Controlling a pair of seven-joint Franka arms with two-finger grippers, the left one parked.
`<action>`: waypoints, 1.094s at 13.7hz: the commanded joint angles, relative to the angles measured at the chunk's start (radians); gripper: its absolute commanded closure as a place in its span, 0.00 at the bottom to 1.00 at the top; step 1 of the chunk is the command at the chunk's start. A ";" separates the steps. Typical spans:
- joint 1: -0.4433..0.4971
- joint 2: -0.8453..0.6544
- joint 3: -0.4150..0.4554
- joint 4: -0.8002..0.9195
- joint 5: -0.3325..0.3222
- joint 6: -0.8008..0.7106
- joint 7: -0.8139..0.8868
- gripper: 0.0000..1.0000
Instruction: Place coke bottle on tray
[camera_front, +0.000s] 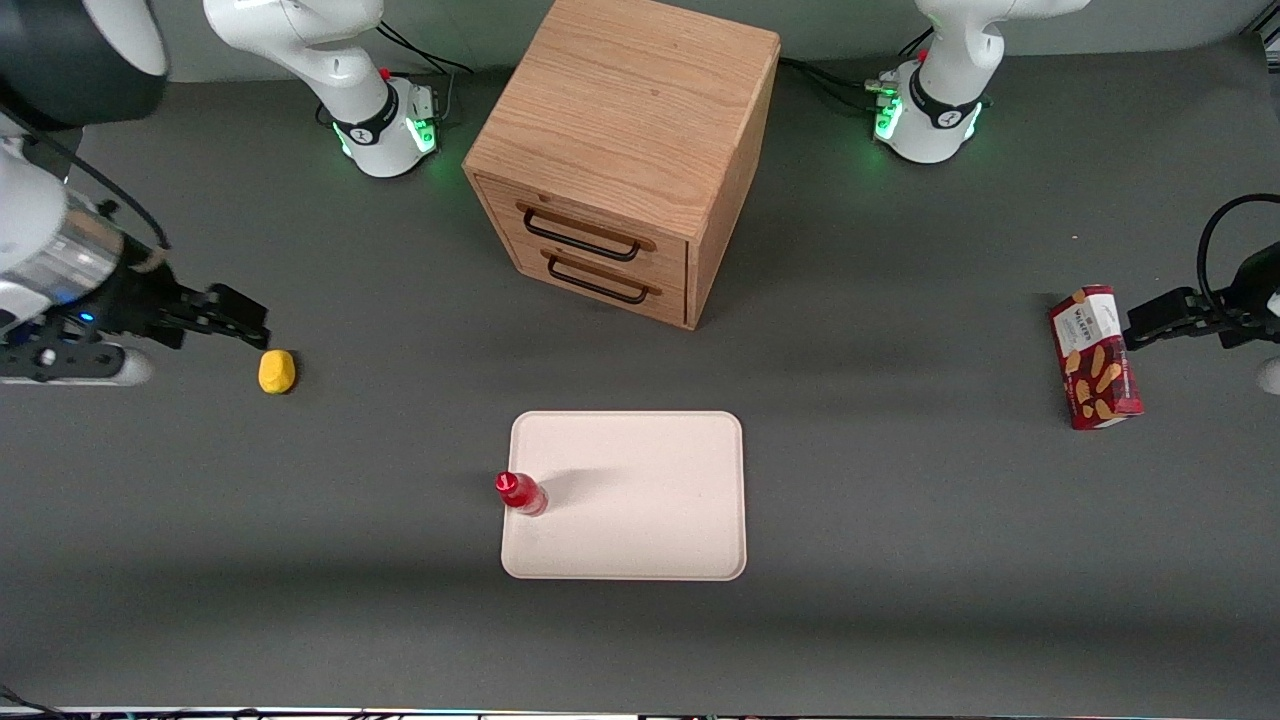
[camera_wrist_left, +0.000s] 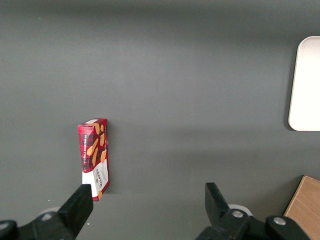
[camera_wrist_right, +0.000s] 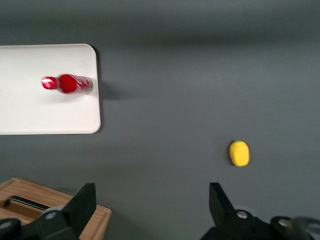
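The small red coke bottle (camera_front: 521, 493) stands upright on the pale cream tray (camera_front: 640, 520), close to the tray edge that faces the working arm's end of the table. The wrist view shows the same bottle (camera_wrist_right: 66, 84) on the tray (camera_wrist_right: 45, 112). My right gripper (camera_front: 238, 318) hovers far off toward the working arm's end, high above the table. Its fingers (camera_wrist_right: 82, 201) are spread wide, open, with nothing between them (camera_wrist_right: 152, 200).
A wooden two-drawer cabinet (camera_front: 625, 160) stands farther from the front camera than the tray. The yellow lump (camera_wrist_right: 239, 153) lies on the grey table. A red snack box (camera_front: 1095, 358) lies toward the parked arm's end.
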 joint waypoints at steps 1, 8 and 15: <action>-0.077 -0.066 0.014 -0.101 0.021 0.045 -0.094 0.00; -0.101 -0.132 -0.050 -0.210 0.018 0.134 -0.236 0.00; -0.126 -0.123 -0.056 -0.150 0.016 0.128 -0.235 0.00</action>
